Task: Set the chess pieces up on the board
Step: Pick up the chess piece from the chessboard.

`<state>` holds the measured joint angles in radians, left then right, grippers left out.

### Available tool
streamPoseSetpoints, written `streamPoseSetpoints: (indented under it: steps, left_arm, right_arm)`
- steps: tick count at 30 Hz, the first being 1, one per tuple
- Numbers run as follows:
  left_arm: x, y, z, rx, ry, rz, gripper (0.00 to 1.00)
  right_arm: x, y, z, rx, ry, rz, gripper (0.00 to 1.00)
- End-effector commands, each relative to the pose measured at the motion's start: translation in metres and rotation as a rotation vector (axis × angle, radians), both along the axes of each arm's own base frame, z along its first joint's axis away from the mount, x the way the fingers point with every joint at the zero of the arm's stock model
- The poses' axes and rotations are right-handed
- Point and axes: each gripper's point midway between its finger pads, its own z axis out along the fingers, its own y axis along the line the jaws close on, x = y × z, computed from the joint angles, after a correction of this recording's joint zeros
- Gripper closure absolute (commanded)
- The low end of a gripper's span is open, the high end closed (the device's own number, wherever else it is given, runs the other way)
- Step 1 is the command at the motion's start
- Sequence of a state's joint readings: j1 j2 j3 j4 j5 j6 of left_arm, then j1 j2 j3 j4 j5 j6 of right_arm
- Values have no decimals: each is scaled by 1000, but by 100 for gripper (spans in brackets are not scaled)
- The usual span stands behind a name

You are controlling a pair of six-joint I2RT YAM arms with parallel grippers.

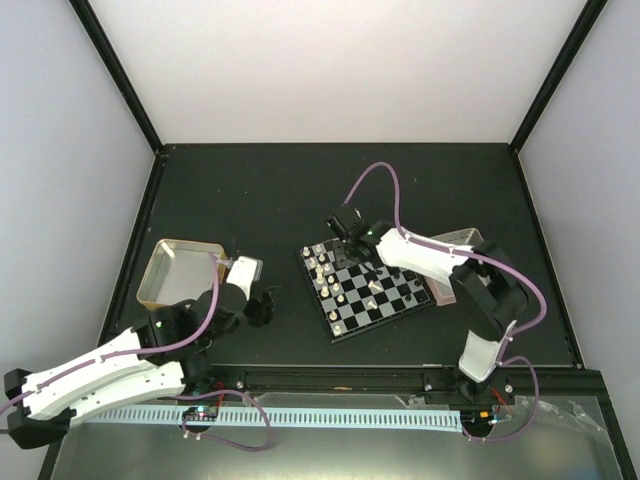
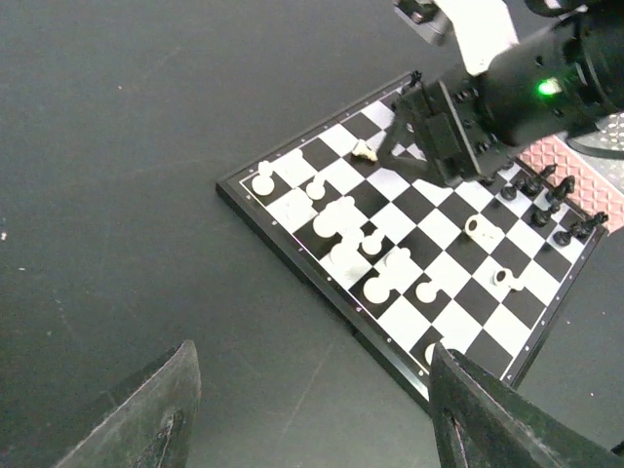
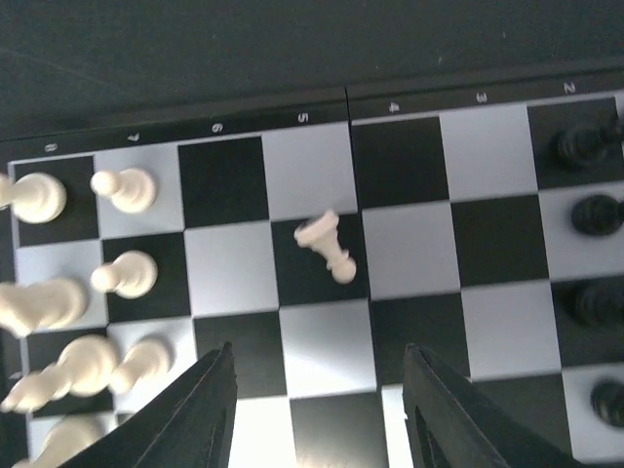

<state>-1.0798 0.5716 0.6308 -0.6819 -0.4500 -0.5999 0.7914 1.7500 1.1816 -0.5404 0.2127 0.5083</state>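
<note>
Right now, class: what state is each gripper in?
Left gripper: open, holding nothing.
Right gripper: open, holding nothing; a white piece lies free ahead of it.

White chess pieces cut by left edge; pinkish tray mostly hidden behind right arm.

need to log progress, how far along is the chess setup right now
Partly done. Black pieces stand along one end of the board; white pieces crowd the other end, not in tidy rows. In hand: nothing gripped; the open right gripper hangs over a tipped white piece, the left gripper open off the board. Remaining: stand up mid-board strays and straighten the white ranks.
</note>
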Motion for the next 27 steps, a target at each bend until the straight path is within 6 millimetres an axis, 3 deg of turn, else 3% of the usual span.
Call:
streamPoseSetpoints:
  steps: [1, 7, 27]
  left_arm:
    - [1, -15, 1, -73, 19, -16, 34]
    - [2, -23, 0, -77, 29, -31, 34]
    - [3, -23, -5, -47, 36, -34, 34]
  right_arm:
    - [25, 0, -6, -69, -29, 67, 51]
    - [44, 5, -23, -75, -5, 88, 53]
    - [58, 6, -52, -66, 24, 70, 71]
